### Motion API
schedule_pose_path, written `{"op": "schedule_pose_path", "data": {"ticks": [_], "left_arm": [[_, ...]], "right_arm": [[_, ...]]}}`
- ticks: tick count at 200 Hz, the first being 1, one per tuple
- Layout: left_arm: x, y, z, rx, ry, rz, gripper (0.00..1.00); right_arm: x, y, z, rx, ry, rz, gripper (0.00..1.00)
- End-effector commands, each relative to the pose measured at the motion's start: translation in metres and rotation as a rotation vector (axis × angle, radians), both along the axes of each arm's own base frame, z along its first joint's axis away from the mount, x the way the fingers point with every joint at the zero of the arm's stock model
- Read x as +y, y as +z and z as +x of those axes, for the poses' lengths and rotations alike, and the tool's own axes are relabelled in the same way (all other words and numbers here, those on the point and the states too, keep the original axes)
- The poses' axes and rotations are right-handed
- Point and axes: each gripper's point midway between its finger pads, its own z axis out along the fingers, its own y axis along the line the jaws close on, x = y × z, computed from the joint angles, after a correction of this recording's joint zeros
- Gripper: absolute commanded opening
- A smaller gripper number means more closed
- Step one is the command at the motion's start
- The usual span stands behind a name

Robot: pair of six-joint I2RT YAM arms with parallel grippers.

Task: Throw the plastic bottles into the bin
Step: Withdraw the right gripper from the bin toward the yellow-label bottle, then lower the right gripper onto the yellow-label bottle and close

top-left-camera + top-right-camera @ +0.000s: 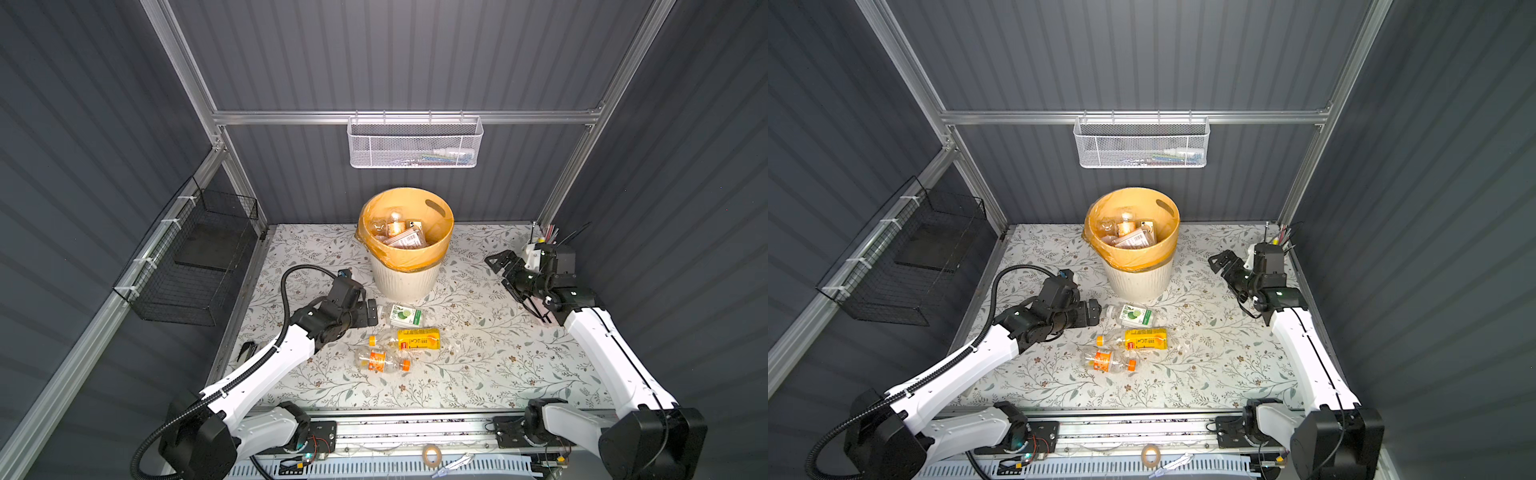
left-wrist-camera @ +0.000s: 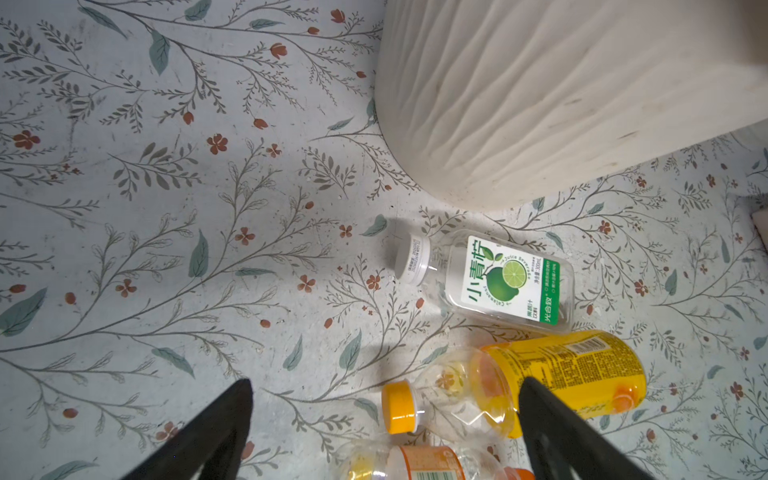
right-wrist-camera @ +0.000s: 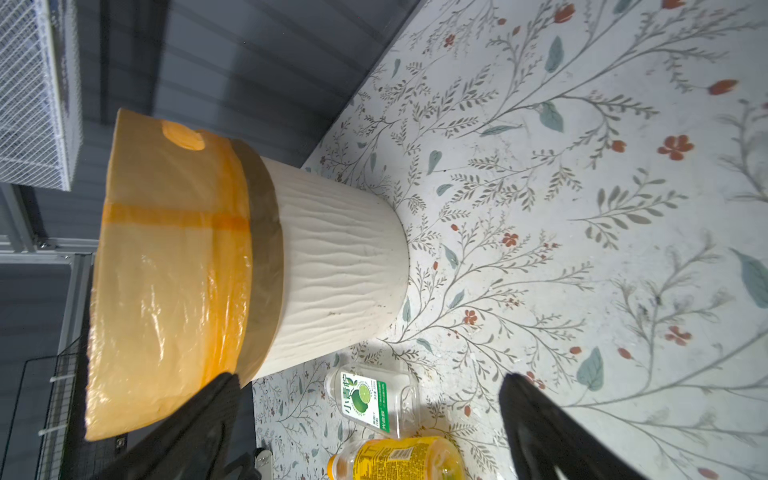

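Note:
Three plastic bottles lie on the floral table in front of the bin (image 1: 401, 278): a lime-label one with a white cap (image 1: 402, 314), a yellow-label one (image 1: 417, 340) and an orange-label one (image 1: 380, 360). Several more lie inside the bin's orange liner (image 1: 399, 232). My left gripper (image 1: 372, 312) is open, its tips just left of the lime bottle's cap; in the left wrist view (image 2: 385, 381) the yellow bottle's cap end (image 2: 401, 407) shows between the fingers. My right gripper (image 1: 498, 266) is open and empty at the far right, facing the bin (image 3: 332, 257).
A white mesh basket (image 1: 414, 143) hangs on the back wall above the bin. A black wire basket (image 1: 195, 266) hangs on the left wall. A white cup of pens (image 1: 540, 245) stands behind the right gripper. A tape roll (image 1: 431, 453) lies on the front rail.

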Motion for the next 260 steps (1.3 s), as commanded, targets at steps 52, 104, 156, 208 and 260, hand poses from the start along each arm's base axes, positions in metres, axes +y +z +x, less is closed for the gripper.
{"op": "schedule_pose_path", "data": {"ticks": [52,104,156,208,260], "left_arm": [[0.039,-0.013,0.004,0.024,0.237,0.063,1.00],[0.068,-0.021,0.016,0.087,0.311,-0.032,1.00],[0.071,-0.026,0.014,0.108,0.311,-0.003,1.00],[0.075,-0.032,0.006,0.121,0.321,0.001,1.00],[0.079,-0.036,0.002,0.135,0.326,0.023,1.00]], "right_arm": [[0.083,-0.040,-0.049,-0.111,0.516,-0.413,0.99],[0.147,-0.077,-0.087,-0.112,0.939,-0.637,0.99],[0.189,-0.124,-0.113,-0.070,1.287,-0.913,0.92],[0.213,-0.144,-0.117,-0.075,1.464,-0.967,0.87],[0.215,-0.172,-0.115,-0.002,1.552,-1.016,0.78]]}}
